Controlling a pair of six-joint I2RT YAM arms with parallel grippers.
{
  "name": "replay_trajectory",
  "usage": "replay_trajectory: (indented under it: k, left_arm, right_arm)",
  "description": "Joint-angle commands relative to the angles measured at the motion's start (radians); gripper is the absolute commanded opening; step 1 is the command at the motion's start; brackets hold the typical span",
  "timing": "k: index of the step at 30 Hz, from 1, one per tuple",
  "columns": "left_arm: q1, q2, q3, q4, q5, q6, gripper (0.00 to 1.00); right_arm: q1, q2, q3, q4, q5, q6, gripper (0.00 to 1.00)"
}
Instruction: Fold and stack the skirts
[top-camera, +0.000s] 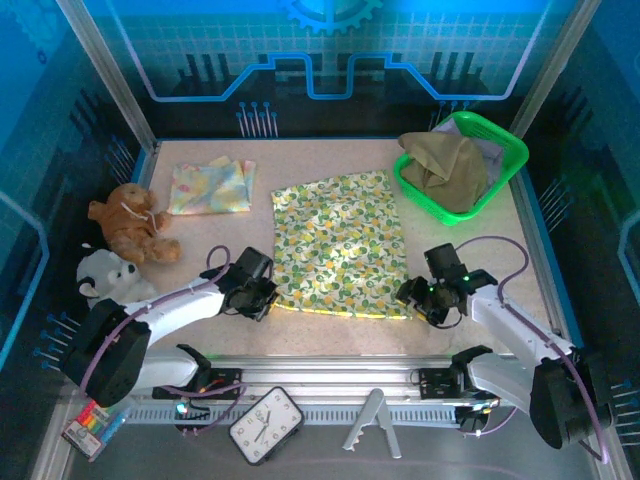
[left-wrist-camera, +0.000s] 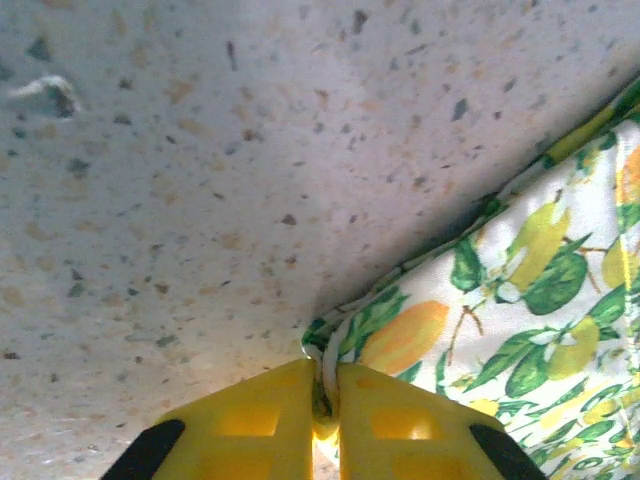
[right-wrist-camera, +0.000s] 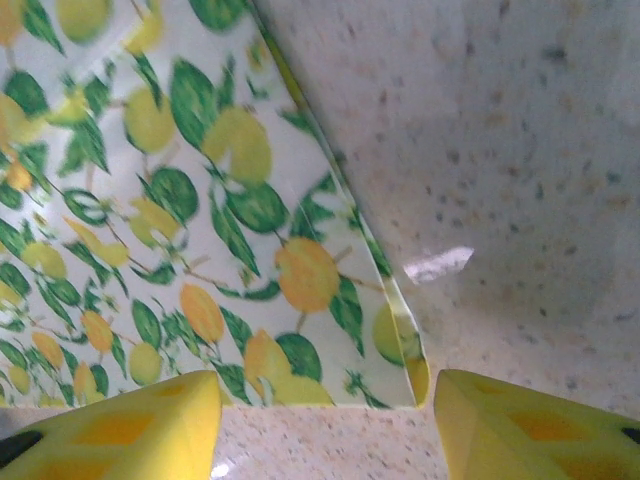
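Logging, from the top view, a brown plush toy (top-camera: 128, 222) and a grey-and-white plush toy (top-camera: 108, 272) lying at the left edge of the table (top-camera: 470, 240), touching one another. Noting a folded pastel cloth (top-camera: 210, 187) just right of them, toward the far side.

Recording the left claw (top-camera: 262, 295) sitting at the near left corner of the floral skirt (top-camera: 338, 245), which is lying spread flat at the middle of the table. Seeing in the left wrist view what the top view is hiding: yellow fingers (left-wrist-camera: 270, 410) pressed together, clamping the skirt's corner hem between them, with the cloth bunching up slightly off the speckled surface.

Placing the right claw (top-camera: 425, 300) at the skirt's near right corner. Finding in the right wrist view the two fingers (right-wrist-camera: 150, 420) standing well apart, straddling that corner without touching it, the cloth lying flat between and beyond them.

Listing the green basket (top-camera: 500, 150) at the far right corner, with the olive skirt (top-camera: 445, 170) heaped inside and spilling over its left rim.

Adding, below the table's near edge, a marker pack (top-camera: 90, 425) and a clock (top-camera: 266, 425).
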Motion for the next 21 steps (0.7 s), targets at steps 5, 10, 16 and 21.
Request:
replay_trajectory:
  k: [5, 10, 16, 21]
  left_arm:
    - [-0.008, -0.031, 0.019, -0.022, -0.019, 0.011, 0.01]
    - [-0.007, -0.031, 0.014, -0.018, -0.017, 0.012, 0.00]
    - [-0.008, -0.031, 0.011, -0.017, -0.016, 0.010, 0.00]
    - [-0.008, -0.030, 0.007, -0.011, -0.016, 0.004, 0.00]
  right_arm:
    - [-0.012, 0.021, 0.001, -0.032, -0.096, 0.013, 0.57]
    - [-0.013, 0.058, -0.011, 0.003, -0.100, 0.041, 0.56]
    - [-0.013, 0.071, -0.028, 0.007, -0.115, 0.064, 0.58]
    - [-0.012, 0.063, -0.036, -0.022, -0.136, 0.066, 0.60]
